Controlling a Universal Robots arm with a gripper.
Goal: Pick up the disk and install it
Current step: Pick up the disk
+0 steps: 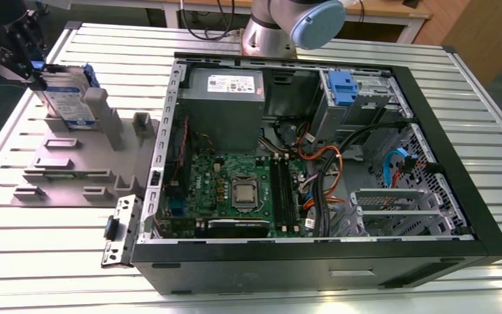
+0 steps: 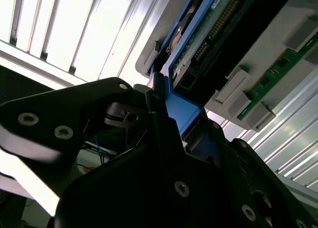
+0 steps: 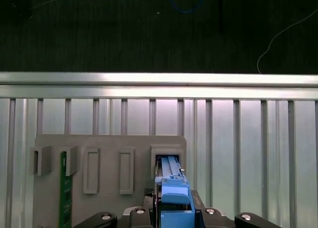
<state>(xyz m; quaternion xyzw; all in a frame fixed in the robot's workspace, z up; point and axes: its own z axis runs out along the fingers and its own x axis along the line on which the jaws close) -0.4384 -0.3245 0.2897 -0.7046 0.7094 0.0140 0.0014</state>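
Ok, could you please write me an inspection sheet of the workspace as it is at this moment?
Surface: slatted metal table; a grey fixture plate lies on it, at the exterior view's left.
Job's things: the disk stands upright in a slot of the fixture plate; the open computer case lies beside the plate.
Clutter: a green board in another slot; a blue caddy and a power supply inside the case.
Grippers: the gripper looks closed on the disk's blue end tab.
Cables: orange, blue and black wires inside the case.
Surroundings: dark floor past the table edge; wooden furniture.
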